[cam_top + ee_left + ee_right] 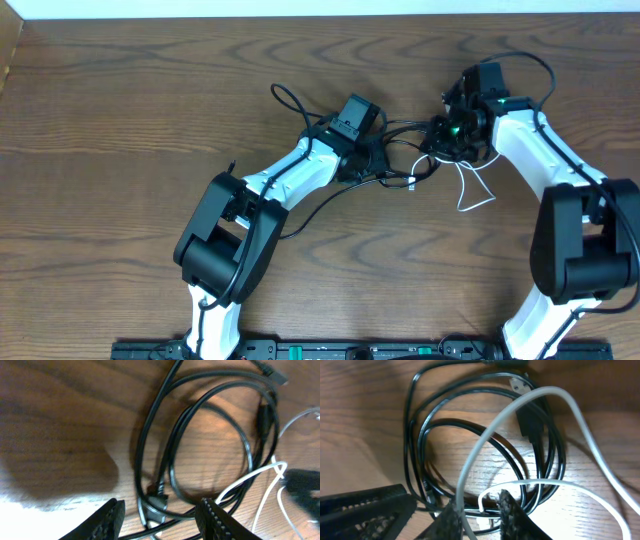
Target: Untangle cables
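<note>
Cables sit mid-table (120,120) in one heap between the two arms. The black cords (265,417) are coiled in overlapping loops, and the white cord (547,391) crosses over them and trails off toward the right arm's side.

Left gripper (162,517): jaws apart, nothing clamped. It hangs low over the coil with a small plug (159,502) and a couple of black strands lying in the gap.

Right gripper (445,135): sits at the right edge of the heap. The white cord runs down by its fingertips in the wrist view, but can't tell if it's pinched or loose; the jaws are slightly apart.

Risks, judged from this layout:
- Left closing here prob grabs 2+ strands plus the plug, so the whole bundle drags instead of one cord coming free.
- The white cord looks threaded across the black loops. Pulling it sideways w/o lifting could cinch the coil tighter.
- Plug ends may hook on a loop mid-pull and jerk the heap.
- Grippers are near each other, so a converging move risks finger contact.
- The arm's own thick cord (285,100) lies near the heap and could snag or be mistaken for a target.
</note>
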